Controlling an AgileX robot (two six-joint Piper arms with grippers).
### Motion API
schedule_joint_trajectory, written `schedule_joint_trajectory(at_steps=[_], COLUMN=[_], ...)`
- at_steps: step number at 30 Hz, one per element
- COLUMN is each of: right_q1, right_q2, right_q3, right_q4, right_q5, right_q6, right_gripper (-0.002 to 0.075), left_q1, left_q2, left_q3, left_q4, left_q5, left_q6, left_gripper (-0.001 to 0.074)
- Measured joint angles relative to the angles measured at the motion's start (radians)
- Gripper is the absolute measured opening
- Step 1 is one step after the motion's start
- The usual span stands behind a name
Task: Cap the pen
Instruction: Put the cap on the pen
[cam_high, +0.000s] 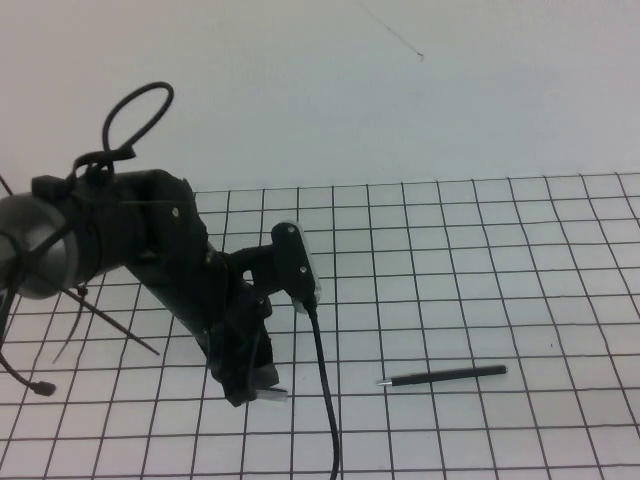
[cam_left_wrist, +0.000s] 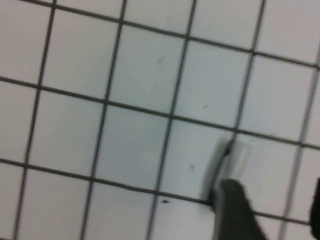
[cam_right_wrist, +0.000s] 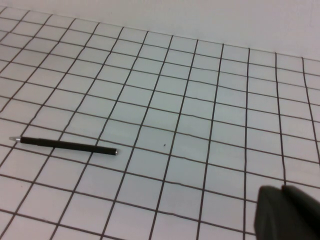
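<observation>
The pen (cam_high: 445, 376) is a thin black stick lying flat on the grid mat, right of centre, with its silvery tip pointing left. It also shows in the right wrist view (cam_right_wrist: 67, 145). My left gripper (cam_high: 255, 388) points down at the mat left of the pen. In the left wrist view the left gripper (cam_left_wrist: 274, 205) is open, low over the grid. A short grey, pale-ended cap stub (cam_left_wrist: 234, 156) lies at the tip of one finger (cam_left_wrist: 232, 210); it shows as a pale bit (cam_high: 276, 394) in the high view. My right gripper (cam_right_wrist: 286, 212) is shut and empty, far from the pen.
The white grid mat (cam_high: 480, 260) covers the table, with a plain white surface (cam_high: 400, 100) behind it. The left arm's black cable (cam_high: 325, 390) hangs down between the left gripper and the pen. The right arm is out of the high view.
</observation>
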Motion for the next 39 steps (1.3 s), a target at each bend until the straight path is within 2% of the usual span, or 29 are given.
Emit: schedule_joint_trajectory(at_steps=[2,3,4,8,22,24,26,29,30,32,33,34,39], right_q1=[0.0,0.0,0.0,0.0,0.0,0.0,0.0,0.0,0.0,0.0,0.0,0.0,0.0], right_q2=[0.0,0.0,0.0,0.0,0.0,0.0,0.0,0.0,0.0,0.0,0.0,0.0,0.055], right_q3=[0.0,0.0,0.0,0.0,0.0,0.0,0.0,0.0,0.0,0.0,0.0,0.0,-0.086], right_q4=[0.0,0.0,0.0,0.002,0.004,0.004,0.004,0.004,0.004,0.009,0.019,0.034,0.14], right_q5=[0.0,0.0,0.0,0.0,0.0,0.0,0.0,-0.002,-0.005,-0.012,-0.01,0.007,0.141], right_q6=[0.0,0.0,0.0,-0.001,-0.001,-0.001,-0.001,-0.001,-0.001,-0.003,-0.015,-0.036,-0.181], right_gripper=[-0.0003,-0.0003,-0.0003,-0.0003,-0.0003,-0.0003,-0.0003,-0.0003,-0.0003,-0.0003,-0.0003,-0.0003,-0.0003], left_q1=[-0.004,-0.005,-0.006,-0.011,-0.011,-0.011,-0.011,-0.011,-0.011,-0.011,-0.011,-0.011,-0.012], left_q2=[0.029,0.042,0.051,0.082,0.164,0.169,0.169,0.169,0.169,0.169,0.169,0.169,0.136], left_q3=[0.0,0.0,0.0,-0.002,-0.002,-0.004,-0.004,-0.004,-0.006,-0.006,-0.006,-0.006,-0.02], left_q4=[0.041,0.065,0.086,0.123,0.084,0.09,0.092,0.093,0.095,0.095,0.095,0.095,0.117], left_q5=[-0.032,-0.037,-0.039,-0.041,-0.079,-0.079,-0.079,-0.081,-0.083,-0.083,-0.083,-0.083,-0.072], left_q6=[0.046,0.081,0.108,0.17,0.221,0.223,0.223,0.223,0.223,0.223,0.223,0.223,0.239], left_gripper=[0.0452,0.0391,0.0415,0.0353,0.0343,0.0297,0.0205,0.0025,0.0002,0.0,0.0086,0.0,0.0001])
